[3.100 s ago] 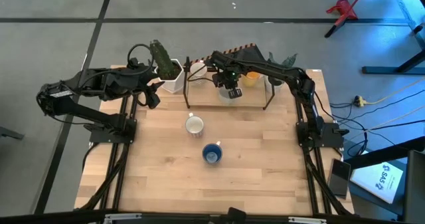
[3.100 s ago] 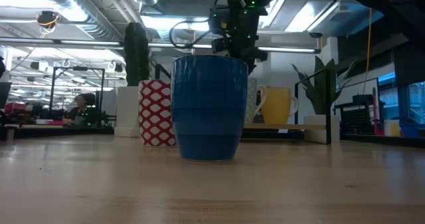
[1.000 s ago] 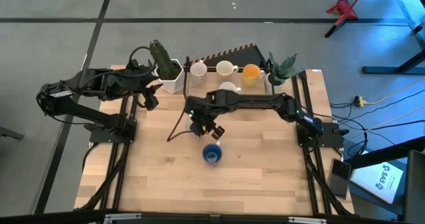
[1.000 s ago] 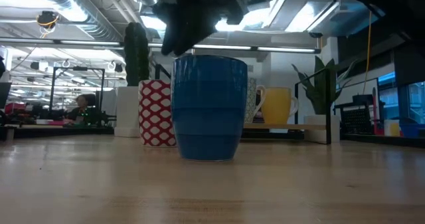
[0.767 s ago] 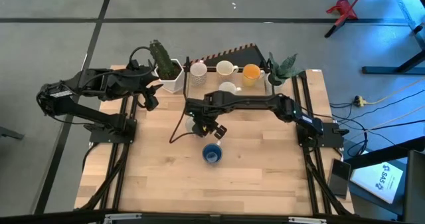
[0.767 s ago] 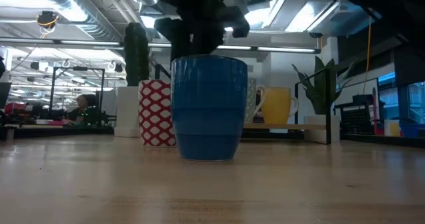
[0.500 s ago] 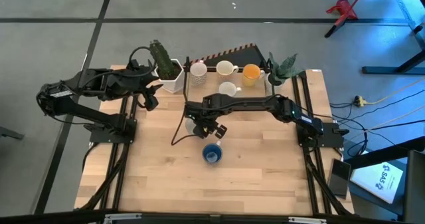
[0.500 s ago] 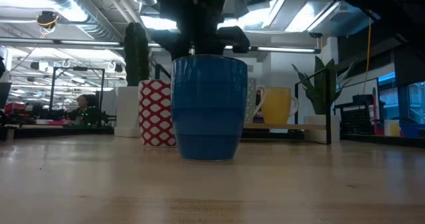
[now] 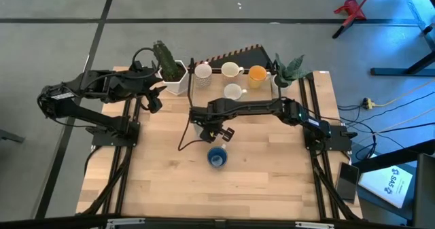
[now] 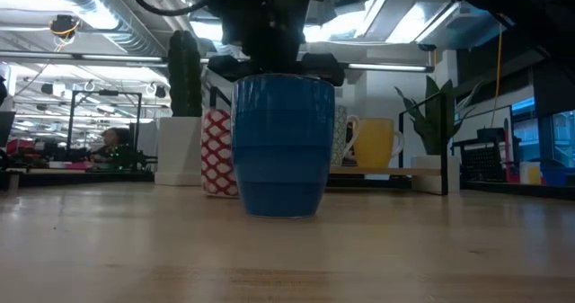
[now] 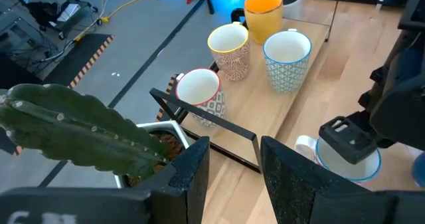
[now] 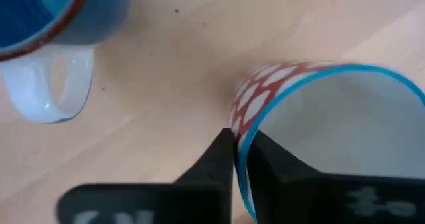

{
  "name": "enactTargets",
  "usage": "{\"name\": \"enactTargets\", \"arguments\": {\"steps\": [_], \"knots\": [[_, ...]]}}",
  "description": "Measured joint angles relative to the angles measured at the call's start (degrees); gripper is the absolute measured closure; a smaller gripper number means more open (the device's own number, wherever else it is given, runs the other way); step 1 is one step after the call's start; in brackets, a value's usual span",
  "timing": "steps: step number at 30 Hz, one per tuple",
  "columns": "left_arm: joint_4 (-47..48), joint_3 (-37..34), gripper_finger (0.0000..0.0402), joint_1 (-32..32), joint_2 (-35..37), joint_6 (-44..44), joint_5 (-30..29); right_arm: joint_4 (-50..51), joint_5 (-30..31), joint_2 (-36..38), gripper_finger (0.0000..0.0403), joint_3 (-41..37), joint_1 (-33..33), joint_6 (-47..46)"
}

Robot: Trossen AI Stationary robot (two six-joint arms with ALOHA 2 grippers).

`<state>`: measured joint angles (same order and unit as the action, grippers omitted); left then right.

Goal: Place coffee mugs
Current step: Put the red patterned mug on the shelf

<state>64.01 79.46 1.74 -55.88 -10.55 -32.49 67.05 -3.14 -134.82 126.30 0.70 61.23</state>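
From above, the only writing I can spot is a blue logo on a white box (image 9: 396, 182) on the floor beside the table (image 9: 272, 181), too small to read. The right gripper (image 9: 208, 130) reaches across to the middle of the table, over a red-and-white patterned mug just behind the blue mug (image 9: 217, 157). Four more mugs stand at the far edge: a white one (image 9: 202, 71), a cream one (image 9: 230, 69), the orange mug (image 9: 256, 74) and a patterned one (image 9: 233, 91) just in front. The left gripper (image 9: 158, 100) waits by the cactus pot (image 9: 175, 79) at the far left.

At table height, the blue mug (image 10: 283, 146) fills the middle, and the red-and-white patterned mug (image 10: 218, 150) peeks out behind it beneath the dark gripper.

From the left wrist, its fingers (image 11: 189, 177) stand apart with nothing between them.

From the right wrist, the two fingers (image 12: 227, 159) are pinched nearly together on the rim of the red-patterned mug (image 12: 312, 121), one inside and one outside.
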Motion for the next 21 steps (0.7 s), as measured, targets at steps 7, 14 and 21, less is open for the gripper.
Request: {"name": "enactTargets", "arguments": {"steps": [7, 14, 21], "knots": [[0.0, 0.0, 0.0272, 0.0, 0.01, 0.11, -0.02, 4.06, -1.81, -0.02, 0.0397, 1.69, 0.08, -1.3], [0.0, 0.0, 0.0272, 0.0, 0.02, 0.17, -0.02, 9.32, -3.63, 0.23, 0.0399, 8.66, 0.78, -8.68], [0.0, 0.0, 0.0272, 0.0, 0.0, 0.2, -0.08, 8.22, 1.58, 1.68, 0.0401, 8.48, 4.16, -17.55]]}}
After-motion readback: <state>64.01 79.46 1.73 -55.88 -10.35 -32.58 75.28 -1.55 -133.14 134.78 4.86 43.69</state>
